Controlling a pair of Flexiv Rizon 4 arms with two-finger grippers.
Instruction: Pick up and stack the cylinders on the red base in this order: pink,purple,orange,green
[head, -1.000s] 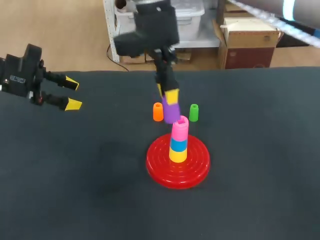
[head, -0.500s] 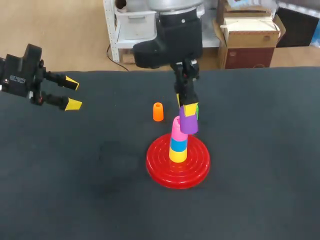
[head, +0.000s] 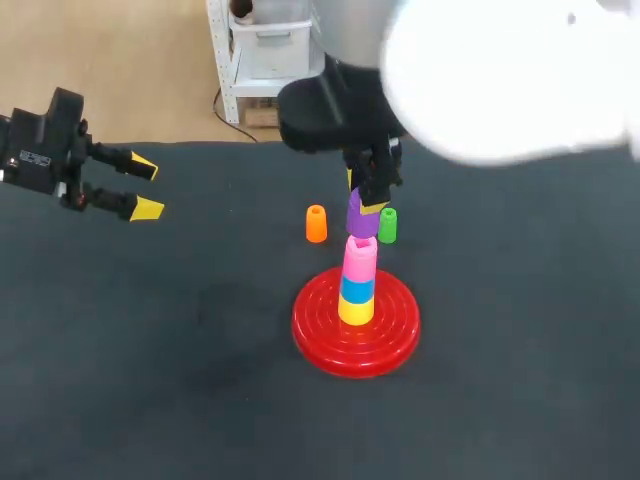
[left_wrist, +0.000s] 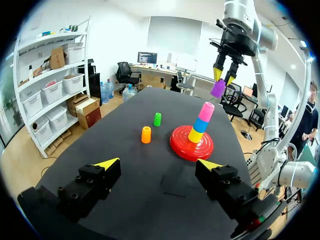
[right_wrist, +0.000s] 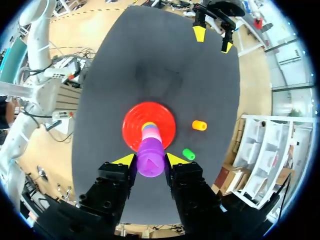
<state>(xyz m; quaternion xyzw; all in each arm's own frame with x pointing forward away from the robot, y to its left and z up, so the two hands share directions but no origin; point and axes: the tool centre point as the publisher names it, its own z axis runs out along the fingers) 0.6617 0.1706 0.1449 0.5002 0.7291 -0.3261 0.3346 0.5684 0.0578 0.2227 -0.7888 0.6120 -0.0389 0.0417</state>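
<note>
Holding the purple cylinder (right_wrist: 150, 162) by its sides: right gripper (head: 366, 207), clenched on it, poised just above the pink cylinder (head: 360, 256) that tops the stack on the red base (head: 320, 345). Item judged light, rigid, smooth plastic, apt to slip or tilt if pinched off-centre; best held mid-height, across its width. Orange cylinder (head: 316, 224), green cylinder (head: 387, 226): upright on the worktop (head: 150, 380) beyond the base. Left gripper (head: 146, 187): released, well apart.

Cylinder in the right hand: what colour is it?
The cylinder is purple; right wrist view shows it best.
</note>
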